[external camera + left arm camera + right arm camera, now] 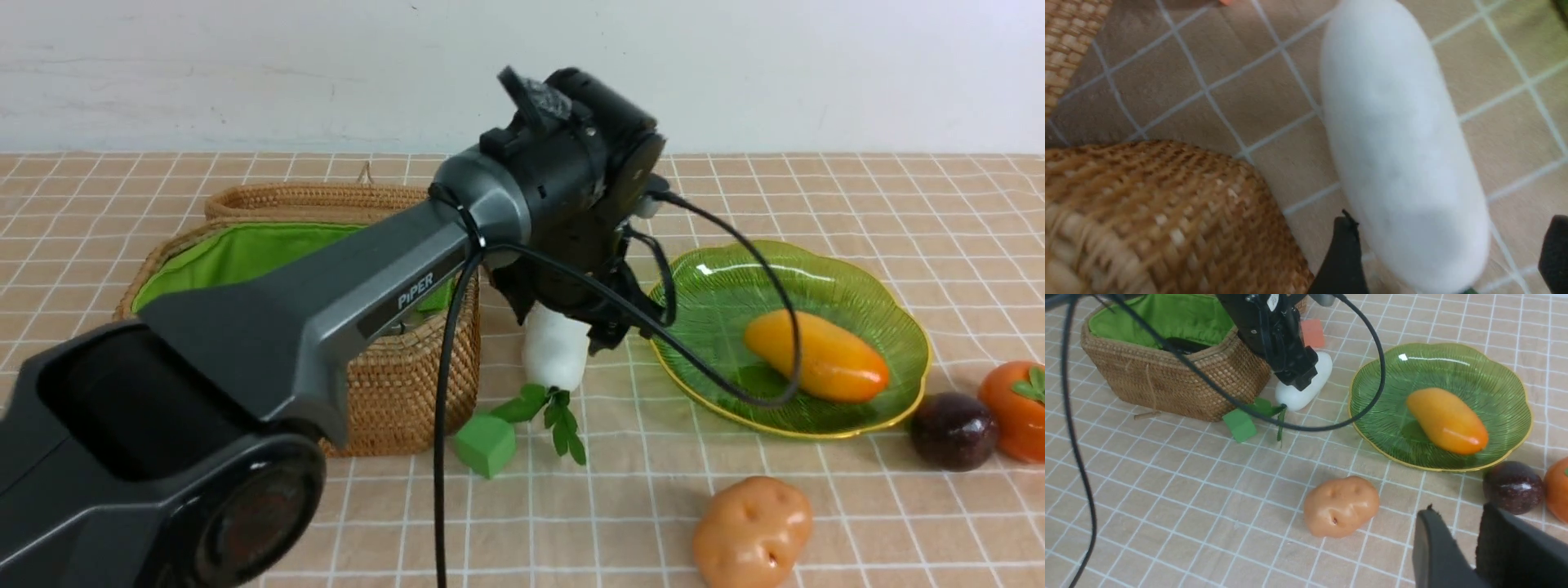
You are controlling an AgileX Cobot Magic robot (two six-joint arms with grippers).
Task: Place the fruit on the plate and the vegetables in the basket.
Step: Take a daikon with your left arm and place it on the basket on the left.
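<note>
The left gripper points down over the white radish. Its two black fingers are spread apart, one on each side of the radish. One finger is right beside the white skin. The other finger stands a little away from it. So this gripper is open around the radish and is not squeezing it.

The radish lies on the table, between the basket and the plate. It is just beside the basket's woven wall. Its green leaves spread out on the checked cloth next to a small green cube. A small orange cube sits behind the radish, on the far side of the gripper.

The basket is open, and its bright green lining shows. A dark thing lies inside it, but the arm hides most of it.

The yellow-orange mango lies on the green plate. The dark purple ball sits on the table just outside the plate's rim. The orange persimmon is right next to the ball, also on the table. The tan potato sits alone on the table, nearer the robot than the plate.

The right gripper hangs above the table, near the purple ball and the potato. Its fingers are close together with only a thin gap, and they hold nothing.
</note>
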